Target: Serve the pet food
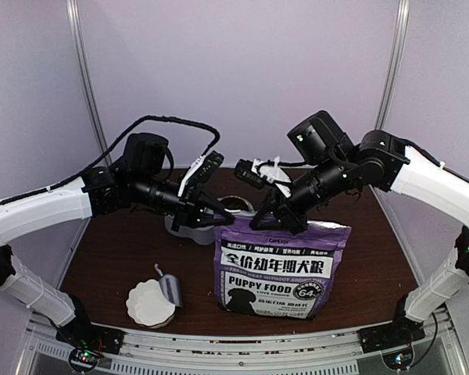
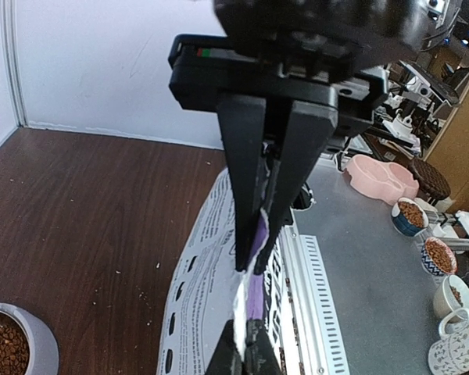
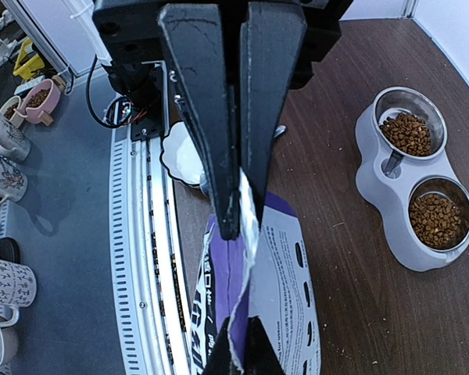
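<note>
The purple-and-white pet food bag (image 1: 277, 269) stands upright at the front middle of the table. My left gripper (image 1: 219, 219) is shut on the left end of its top edge, and my right gripper (image 1: 259, 221) is shut on the top edge close beside it. The left wrist view shows my fingers (image 2: 246, 195) pinching the torn top edge of the bag (image 2: 207, 281). The right wrist view shows the same on the bag (image 3: 289, 289). Brown kibble (image 3: 406, 133) fills both cups of a grey double bowl (image 3: 375, 183), which stands behind the bag (image 1: 189, 232).
A white scalloped dish (image 1: 150, 303) and a shiny metal scoop (image 1: 169, 289) lie at the front left. The metal rail of the table's near edge (image 1: 242, 344) runs right in front of the bag. Mugs and bowls (image 2: 442, 258) stand off the table.
</note>
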You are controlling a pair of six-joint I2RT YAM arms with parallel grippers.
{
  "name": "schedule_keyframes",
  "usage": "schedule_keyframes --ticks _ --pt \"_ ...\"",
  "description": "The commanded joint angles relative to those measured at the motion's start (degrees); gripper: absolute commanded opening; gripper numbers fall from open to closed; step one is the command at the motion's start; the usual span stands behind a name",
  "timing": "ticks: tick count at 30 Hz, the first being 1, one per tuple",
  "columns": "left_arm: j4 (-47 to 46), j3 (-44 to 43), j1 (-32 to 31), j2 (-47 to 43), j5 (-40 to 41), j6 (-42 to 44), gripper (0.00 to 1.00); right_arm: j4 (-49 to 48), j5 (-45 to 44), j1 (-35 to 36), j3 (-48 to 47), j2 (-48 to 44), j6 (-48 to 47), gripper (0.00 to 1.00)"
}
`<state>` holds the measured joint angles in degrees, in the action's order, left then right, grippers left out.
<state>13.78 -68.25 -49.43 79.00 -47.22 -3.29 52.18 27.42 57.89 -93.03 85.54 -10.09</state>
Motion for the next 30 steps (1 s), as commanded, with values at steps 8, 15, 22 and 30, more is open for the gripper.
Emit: schedule_keyframes --ticks 8,15,22,30 --pt "-4.2 -0.8 -0.3 -0.3 -2.0 -0.9 0.16 -3.0 1.0 0.4 0.0 0.1 0.8 0.00" --pt "-5.5 -1.5 -1.0 1.3 -2.8 -2.4 0.20 -3.7 1.5 0.3 0.0 0.5 0.9 0.00" --pt "-7.2 -1.7 -1.9 2.4 -3.3 -3.5 0.12 -4.2 1.8 0.3 0.4 0.4 1.0 0.00" --pt "-8.4 -0.8 -1.9 2.5 -4.1 -4.1 0.00 -4.5 1.5 0.3 1.3 -0.1 1.2 0.00"
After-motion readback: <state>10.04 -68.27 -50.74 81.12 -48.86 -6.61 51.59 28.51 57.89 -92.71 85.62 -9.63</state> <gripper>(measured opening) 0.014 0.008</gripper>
